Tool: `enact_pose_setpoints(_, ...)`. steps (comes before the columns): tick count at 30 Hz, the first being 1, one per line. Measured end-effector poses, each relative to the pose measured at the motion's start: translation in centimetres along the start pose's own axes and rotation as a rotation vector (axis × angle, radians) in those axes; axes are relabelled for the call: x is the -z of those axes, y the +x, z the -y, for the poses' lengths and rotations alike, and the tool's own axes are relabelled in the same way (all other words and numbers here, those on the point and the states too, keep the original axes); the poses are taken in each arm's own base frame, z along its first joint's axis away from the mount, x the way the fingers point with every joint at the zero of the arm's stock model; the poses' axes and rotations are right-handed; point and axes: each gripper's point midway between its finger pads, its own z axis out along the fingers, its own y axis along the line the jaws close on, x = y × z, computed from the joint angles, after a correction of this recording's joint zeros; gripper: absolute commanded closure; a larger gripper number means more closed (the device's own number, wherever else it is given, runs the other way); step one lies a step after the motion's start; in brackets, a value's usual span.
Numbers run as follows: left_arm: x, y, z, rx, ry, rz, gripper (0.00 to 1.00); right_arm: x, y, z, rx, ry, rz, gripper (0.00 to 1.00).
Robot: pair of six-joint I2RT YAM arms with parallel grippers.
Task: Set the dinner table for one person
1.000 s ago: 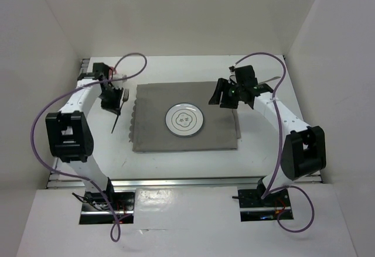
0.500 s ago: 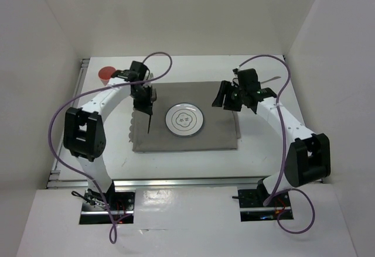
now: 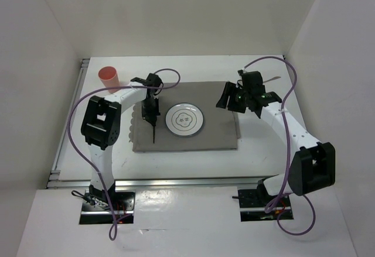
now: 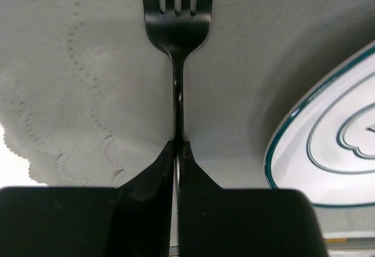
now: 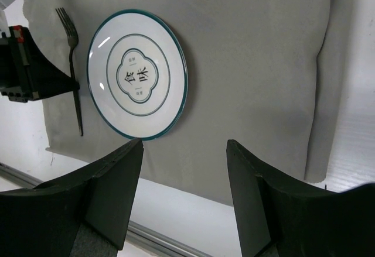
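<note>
Left end effector point(image 4: 177, 146): clenched on the handle of a dark fork point(image 4: 176, 11), jaws pressed together with only the thin handle between them.
Fork: over the grey mat point(image 4: 246, 64), just left of the plate point(image 4: 328, 151), tines pointing away from the arm bases; whether it already rests on the cloth I cannot tell.
Right end effector point(image 5: 184, 146): released and empty, jaws wide apart, hovering above the right part of the mat.
Plate: at the middle of the mat, flat, nothing on it.
Cup point(image 3: 108, 75): orange, upright, at the far left corner of the desk point(image 3: 263, 154), well apart from the mat.
Desk: white, carrying mat, plate and cup, with the arm bases at its near edge.
Done, as I judge: mat laid, plate centred, fork brought to its place.
Left, as I judge: letting go of the fork and bringing the cup to the setting; what looks like a knife or spoon shows on the desk right of the mat.
</note>
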Motion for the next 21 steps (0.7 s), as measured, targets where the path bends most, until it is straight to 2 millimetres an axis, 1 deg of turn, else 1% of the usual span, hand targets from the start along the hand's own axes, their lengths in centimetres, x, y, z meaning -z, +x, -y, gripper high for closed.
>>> enact_pose_setpoints(3, -0.6, -0.1, 0.0, -0.011, -0.024, -0.005, 1.00, 0.0, 0.1, 0.1, 0.001, -0.003, -0.005, 0.33)
enact_pose_setpoints(6, -0.6, -0.7, -0.1, -0.015, -0.040, 0.014, 1.00, 0.0, 0.1, 0.1, 0.004, -0.003, -0.005, 0.33)
enact_pose_setpoints(8, -0.6, -0.8, -0.1, -0.021, -0.041, 0.016, 1.00, 0.0, 0.1, 0.1, 0.004, -0.004, -0.005, 0.28)
enact_pose_setpoints(9, -0.6, -0.8, -0.1, -0.024, -0.040, 0.016, 0.99, 0.0, 0.1, 0.1, 0.004, -0.003, -0.005, 0.28)
enact_pose_setpoints(12, -0.8, -0.8, -0.1, -0.041, -0.037, 0.016, 0.93, 0.0, 0.0, 0.3, 0.006, 0.006, -0.002, 0.20)
enact_pose_setpoints(13, -0.8, -0.8, -0.1, -0.044, -0.036, 0.016, 0.61, 0.0, -0.1, 0.5, 0.001, 0.018, 0.003, 0.17)
enact_pose_setpoints(14, -0.8, -0.8, -0.1, -0.048, -0.035, 0.015, 0.54, 0.0, -0.2, 0.7, -0.002, 0.028, 0.005, 0.17)
enact_pose_setpoints(16, -0.8, -0.8, -0.2, -0.058, -0.035, 0.015, 0.39, 0.0, -1.0, 1.3, -0.016, 0.060, 0.014, 0.09)
enact_pose_setpoints(17, -0.8, -0.7, -0.2, -0.064, -0.036, 0.013, 0.28, 0.0, -2.0, 1.8, -0.032, 0.078, 0.027, 0.04)
enact_pose_setpoints(18, -0.7, -0.7, -0.2, -0.071, -0.035, 0.013, 0.21, 0.0, -3.0, 2.4, -0.048, 0.100, 0.047, 0.02)
enact_pose_setpoints(19, -0.7, -0.7, -0.2, -0.074, -0.033, 0.013, 0.19, -0.2, -4.1, 3.1, -0.065, 0.121, 0.061, 0.02)
enact_pose_setpoints(20, -0.7, -0.7, -0.2, -0.073, -0.032, 0.012, 0.10, -0.3, -5.6, 4.1, -0.091, 0.140, 0.081, 0.00)
enact_pose_setpoints(21, -0.6, -0.7, -0.2, -0.073, -0.033, 0.011, 0.08, -0.5, -7.2, 5.2, -0.120, 0.158, 0.103, 0.00)
